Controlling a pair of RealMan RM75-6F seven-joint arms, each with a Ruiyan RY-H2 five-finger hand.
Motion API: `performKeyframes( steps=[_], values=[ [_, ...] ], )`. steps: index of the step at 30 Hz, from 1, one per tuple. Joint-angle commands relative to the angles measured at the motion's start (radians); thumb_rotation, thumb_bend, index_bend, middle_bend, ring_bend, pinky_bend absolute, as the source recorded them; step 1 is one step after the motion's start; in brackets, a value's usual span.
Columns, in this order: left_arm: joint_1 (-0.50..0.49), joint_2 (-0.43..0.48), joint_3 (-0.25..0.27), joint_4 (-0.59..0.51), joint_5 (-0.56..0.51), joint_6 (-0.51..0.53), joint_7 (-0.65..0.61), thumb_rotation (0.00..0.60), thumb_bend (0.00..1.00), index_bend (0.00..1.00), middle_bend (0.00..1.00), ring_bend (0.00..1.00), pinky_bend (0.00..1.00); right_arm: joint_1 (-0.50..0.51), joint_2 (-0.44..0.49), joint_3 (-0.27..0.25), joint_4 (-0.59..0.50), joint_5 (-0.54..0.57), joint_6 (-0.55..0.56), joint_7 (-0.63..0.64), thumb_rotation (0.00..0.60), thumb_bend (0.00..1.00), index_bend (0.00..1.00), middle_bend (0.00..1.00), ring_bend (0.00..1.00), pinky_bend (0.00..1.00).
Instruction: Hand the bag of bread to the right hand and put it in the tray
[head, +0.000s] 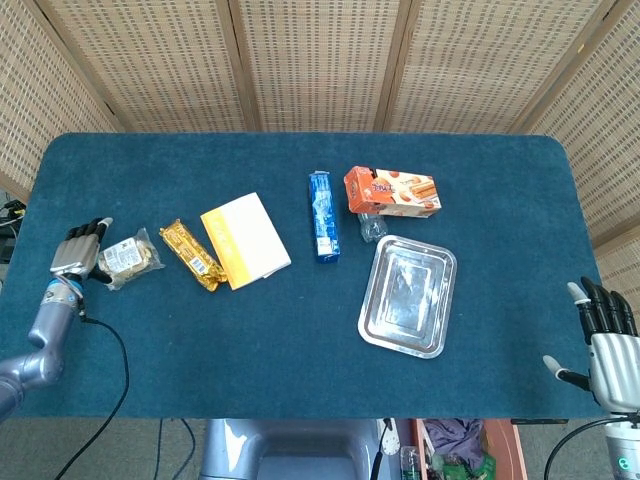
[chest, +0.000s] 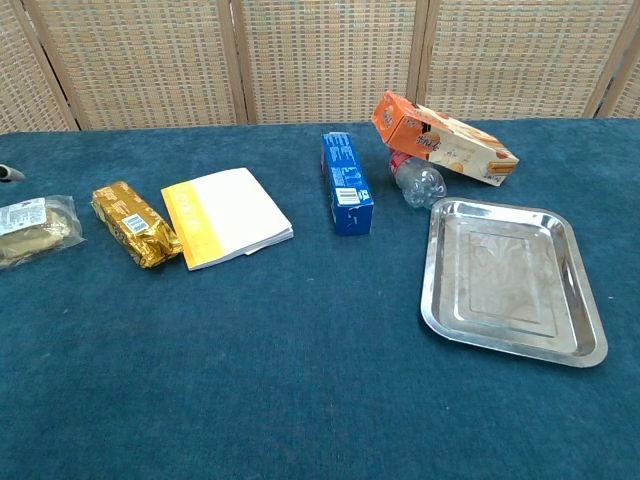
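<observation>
The bag of bread (head: 130, 258) is a clear packet lying flat at the table's left side; the chest view has it at the far left edge (chest: 35, 232). My left hand (head: 80, 252) stands right against the bag's left end with its fingers stretched out and nothing gripped. One of its fingertips (chest: 9, 173) peeks in at the chest view's left border. The empty steel tray (head: 408, 295) (chest: 510, 280) lies right of centre. My right hand (head: 605, 338) hovers off the table's right front corner, fingers spread, holding nothing.
Between bag and tray lie a gold snack packet (head: 191, 255), a yellow-and-white booklet (head: 246, 240) and a blue box (head: 323, 216). An orange biscuit box (head: 392, 191) leans on a plastic bottle (chest: 418, 180) just behind the tray.
</observation>
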Motion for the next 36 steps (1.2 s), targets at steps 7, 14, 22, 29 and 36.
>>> performKeyframes(
  steps=[7,14,22,29,36],
  values=[
    [-0.018,-0.011,-0.01,0.017,0.04,0.038,-0.047,0.6,0.0,0.52,0.57,0.42,0.51,0.004,0.003,-0.002,-0.003,-0.003,-0.005,0.012,0.6,0.0,0.0,0.0,0.0,0.0],
    [0.028,0.123,-0.036,-0.218,0.097,0.173,-0.098,0.6,0.0,0.56,0.6,0.45,0.52,-0.003,0.015,-0.01,-0.006,-0.022,0.01,0.039,0.6,0.0,0.0,0.0,0.0,0.0],
    [0.098,0.344,-0.026,-0.696,0.335,0.425,-0.13,0.6,0.0,0.56,0.6,0.45,0.52,-0.01,0.025,-0.017,-0.006,-0.038,0.023,0.063,0.6,0.0,0.0,0.0,0.0,0.0],
    [0.012,0.336,0.03,-0.916,0.477,0.376,0.014,0.6,0.0,0.56,0.6,0.45,0.52,-0.01,0.028,-0.016,-0.005,-0.034,0.023,0.068,0.6,0.0,0.0,0.0,0.0,0.0],
    [-0.154,0.125,0.017,-0.863,0.299,0.208,0.256,0.6,0.0,0.56,0.59,0.45,0.51,-0.01,0.027,-0.015,0.0,-0.02,0.015,0.067,0.6,0.0,0.0,0.0,0.0,0.0]
  ],
)
